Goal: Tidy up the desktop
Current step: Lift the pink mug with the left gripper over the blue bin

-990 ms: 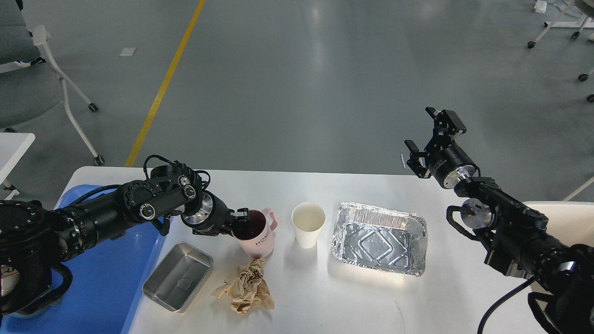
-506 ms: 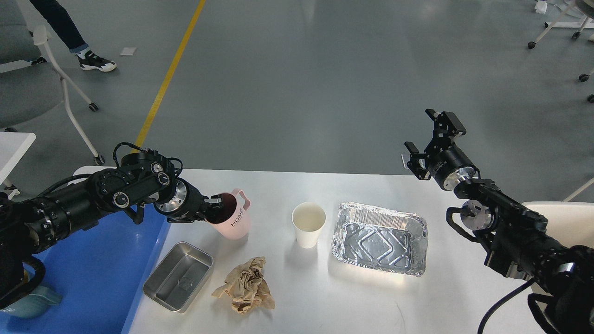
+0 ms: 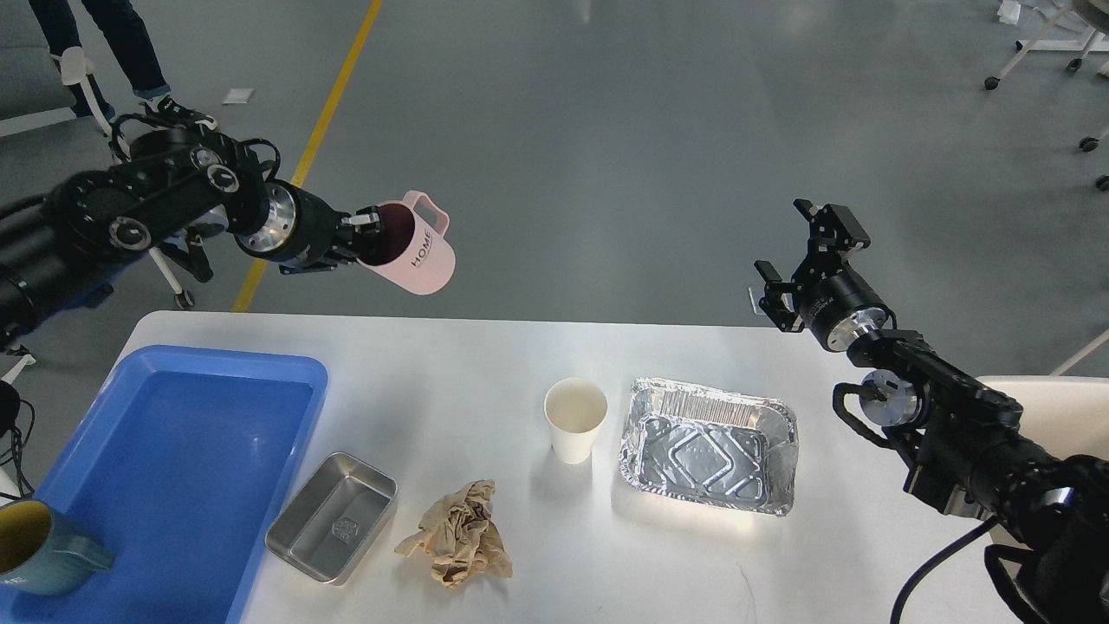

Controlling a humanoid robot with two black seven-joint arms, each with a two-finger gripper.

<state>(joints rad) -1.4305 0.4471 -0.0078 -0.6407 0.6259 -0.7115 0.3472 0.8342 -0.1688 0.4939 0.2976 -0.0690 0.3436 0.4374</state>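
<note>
The white desktop point(image 3: 485, 373) fills the lower half of the head view. My left gripper point(image 3: 371, 234) is shut on the rim of a pink mug point(image 3: 418, 251) marked HOME and holds it tilted, high above the desktop's far left edge. My right gripper point(image 3: 801, 260) is open and empty, raised above the far right edge. On the desktop lie a white paper cup point(image 3: 574, 419), a foil tray point(image 3: 709, 445), a small steel tin point(image 3: 333, 516) and a crumpled brown paper point(image 3: 459, 535).
A blue plastic tray point(image 3: 173, 451) sits at the left with a teal mug point(image 3: 39, 550) in its near corner. A person's legs point(image 3: 130, 52) and a chair stand on the floor at the far left. Wheeled furniture stands at the far right.
My left arm has lifted the pink mug off the desktop, up and to the left, uncovering the blue tray. The right arm has not moved. A person has walked in at the far left.
</note>
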